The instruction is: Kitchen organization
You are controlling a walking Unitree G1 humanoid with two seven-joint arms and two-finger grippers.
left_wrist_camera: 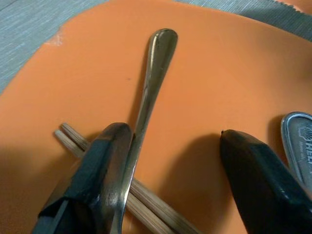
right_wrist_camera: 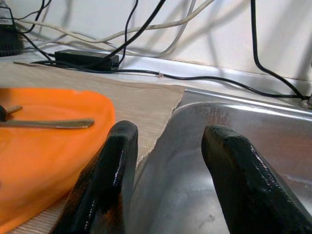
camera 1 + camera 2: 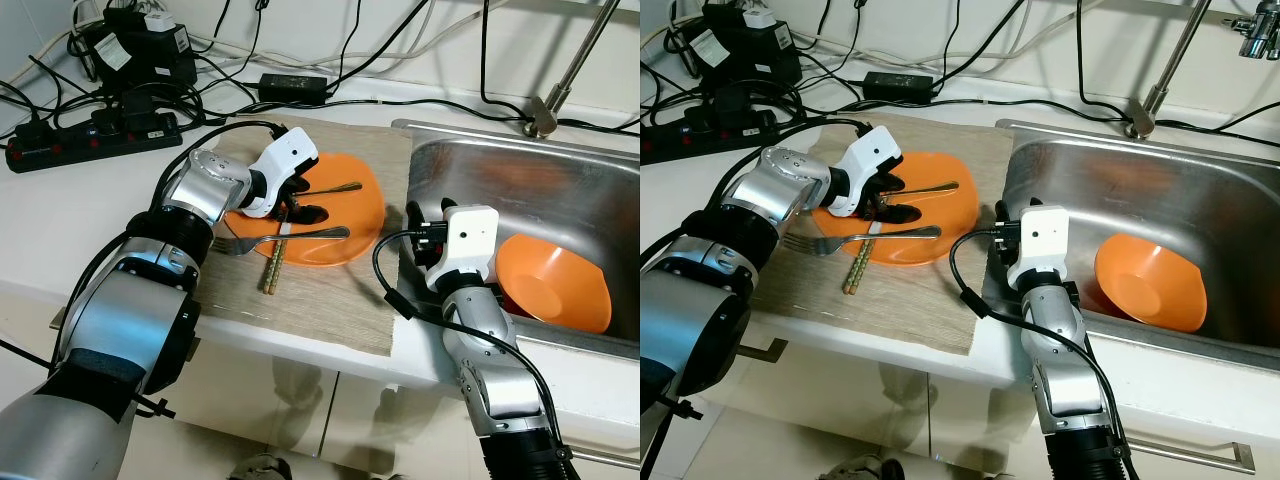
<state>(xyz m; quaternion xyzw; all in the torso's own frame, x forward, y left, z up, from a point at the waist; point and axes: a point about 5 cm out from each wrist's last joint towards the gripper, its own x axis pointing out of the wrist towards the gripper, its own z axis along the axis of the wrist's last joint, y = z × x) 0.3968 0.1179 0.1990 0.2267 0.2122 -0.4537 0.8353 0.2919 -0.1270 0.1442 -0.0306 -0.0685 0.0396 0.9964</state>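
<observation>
- On white counter [image 3: 60, 210]: woven placemat [image 3: 330, 290] laid flat, one side edge against steel sink [image 3: 560, 175] rim.
- Sink basin to robot's right of mat; orange bowl [image 3: 555, 280] inside, tilted against near wall.
- Orange plate [image 3: 345, 215] on mat, far half, carrying cutlery.
- Left arm reaching across mat; left gripper [image 3: 300, 200] down over plate, fingers spread apart, nothing clamped. Wrist view: one fingertip [image 1: 105, 165] touching spoon handle, other fingertip [image 1: 258, 165] well apart on bare plate.
- Right gripper [image 2: 168, 161] at sink's near-left corner, fingers parted and empty, straddling mat edge and sink wall; white wrist housing [image 3: 468, 240] just above rim.
- Fork [image 3: 285, 238] lying across plate's near edge, tines out over mat toward robot's left.
- Spoon [image 3: 335, 187] on plate, handle pointing toward sink; bowl end hidden under gripper.
- Wooden chopsticks [image 3: 275, 262], pair together, one end on plate under spoon handle, other end on mat.
- Behind mat by wall: black power strip [image 3: 95, 140], adapters, tangled cables [image 3: 330, 60]; faucet base [image 3: 545, 110] behind sink.
</observation>
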